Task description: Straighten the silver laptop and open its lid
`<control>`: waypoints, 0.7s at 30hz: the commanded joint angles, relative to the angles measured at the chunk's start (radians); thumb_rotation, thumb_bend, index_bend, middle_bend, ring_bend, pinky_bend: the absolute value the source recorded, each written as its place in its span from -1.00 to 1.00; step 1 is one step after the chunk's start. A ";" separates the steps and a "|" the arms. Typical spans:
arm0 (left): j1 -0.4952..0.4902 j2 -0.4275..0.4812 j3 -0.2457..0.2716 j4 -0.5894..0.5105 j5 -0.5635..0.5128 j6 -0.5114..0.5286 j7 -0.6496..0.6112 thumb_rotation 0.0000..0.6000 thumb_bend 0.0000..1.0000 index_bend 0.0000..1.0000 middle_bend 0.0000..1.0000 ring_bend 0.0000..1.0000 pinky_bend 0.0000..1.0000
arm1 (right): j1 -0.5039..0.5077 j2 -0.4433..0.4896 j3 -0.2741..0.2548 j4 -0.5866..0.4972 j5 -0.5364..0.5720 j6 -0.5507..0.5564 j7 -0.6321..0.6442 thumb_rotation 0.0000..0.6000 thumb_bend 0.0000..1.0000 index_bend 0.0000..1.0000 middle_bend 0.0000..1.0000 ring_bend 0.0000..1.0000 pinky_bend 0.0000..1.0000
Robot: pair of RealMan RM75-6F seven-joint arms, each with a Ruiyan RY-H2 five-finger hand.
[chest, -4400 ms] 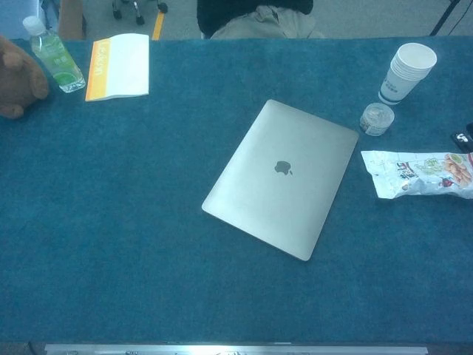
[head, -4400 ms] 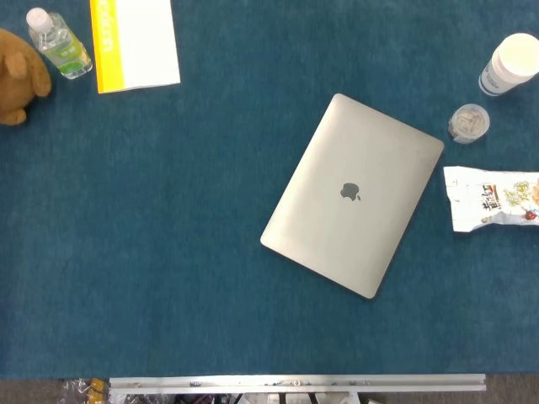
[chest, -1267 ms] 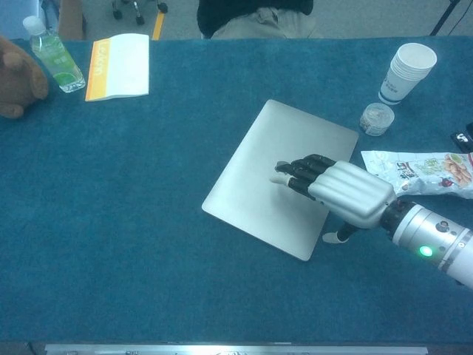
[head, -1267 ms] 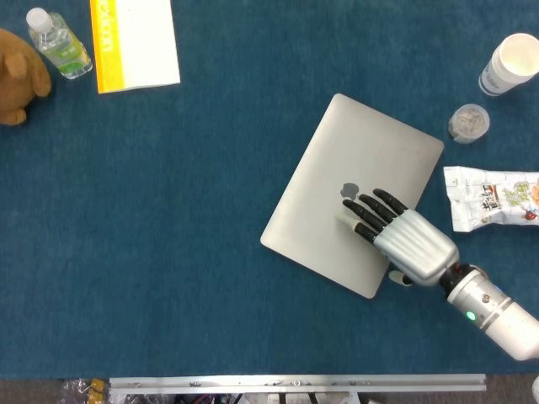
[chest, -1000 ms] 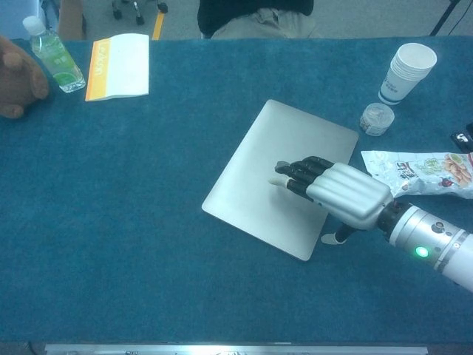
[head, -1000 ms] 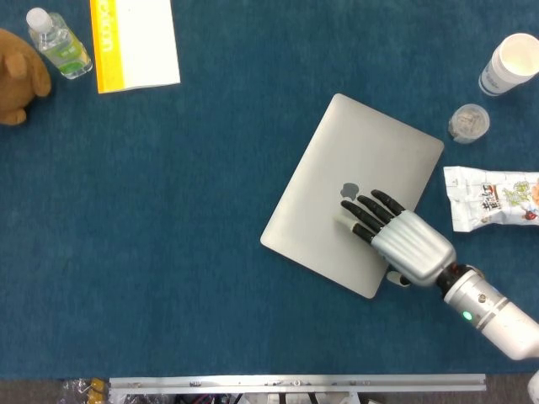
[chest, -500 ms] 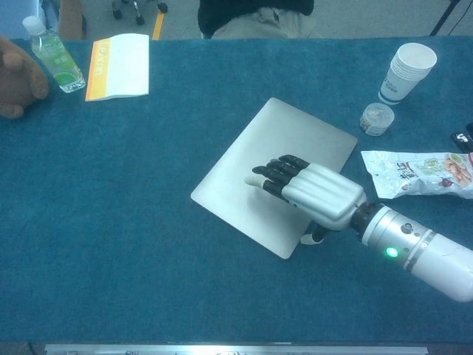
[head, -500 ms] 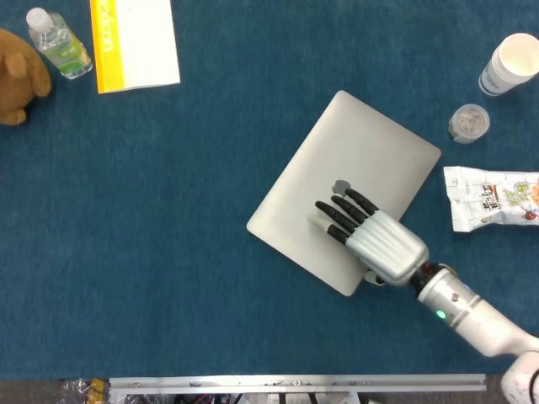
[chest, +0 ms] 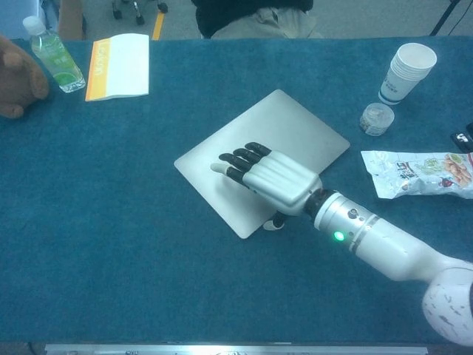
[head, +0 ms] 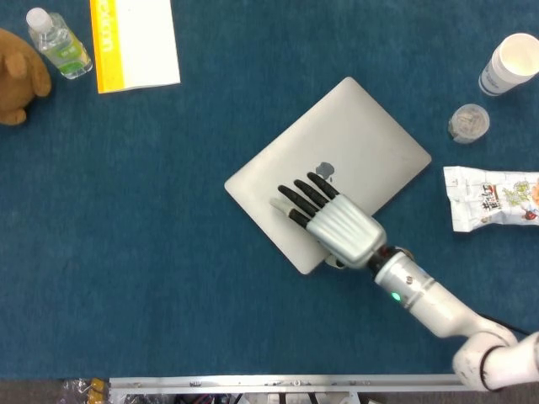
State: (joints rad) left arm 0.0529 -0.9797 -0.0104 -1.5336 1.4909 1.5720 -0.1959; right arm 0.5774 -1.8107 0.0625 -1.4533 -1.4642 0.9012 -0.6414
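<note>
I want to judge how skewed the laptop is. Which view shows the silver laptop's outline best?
The head view: it looks straight down, so the silver laptop shows its true rectangle and tilt, with only the right hand covering its near edge. The chest view shows the laptop foreshortened at a slant, with the hand across its lid.

We see a big bench covered in soft blue-green cloth. It fills almost all of both views. A shiny metal strip runs along its near edge. Behind the far edge, in the chest view, we see a pale gray floor with a yellow line on it. The wheels of a chair stand there too. The light is soft and even.
</note>
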 commanded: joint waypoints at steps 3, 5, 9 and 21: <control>0.002 0.000 -0.001 0.005 -0.001 0.001 -0.004 1.00 -0.50 -1.00 -1.00 -1.00 -0.92 | 0.040 -0.061 0.034 0.052 0.029 -0.014 -0.020 1.00 -1.00 -1.00 -0.95 -1.00 -0.88; 0.002 0.000 -0.002 0.006 -0.002 0.000 -0.006 1.00 -0.50 -1.00 -1.00 -1.00 -0.92 | 0.055 -0.088 0.046 0.076 0.041 -0.016 -0.025 1.00 -1.00 -1.00 -0.95 -1.00 -0.88; 0.001 0.001 -0.004 0.009 -0.002 0.000 -0.009 1.00 -0.50 -1.00 -1.00 -1.00 -0.92 | 0.082 -0.133 0.071 0.121 0.059 -0.016 -0.031 1.00 -1.00 -1.00 -0.95 -1.00 -0.88; -0.026 0.043 -0.016 -0.029 0.033 0.001 0.012 1.00 -0.51 -1.00 -1.00 -1.00 -0.92 | 0.099 -0.082 0.122 0.018 0.106 0.031 0.009 1.00 -1.00 -1.00 -0.95 -1.00 -0.88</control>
State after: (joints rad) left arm 0.0333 -0.9436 -0.0257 -1.5543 1.5153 1.5737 -0.1893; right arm 0.6804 -1.9209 0.1768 -1.4018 -1.3670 0.9158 -0.6366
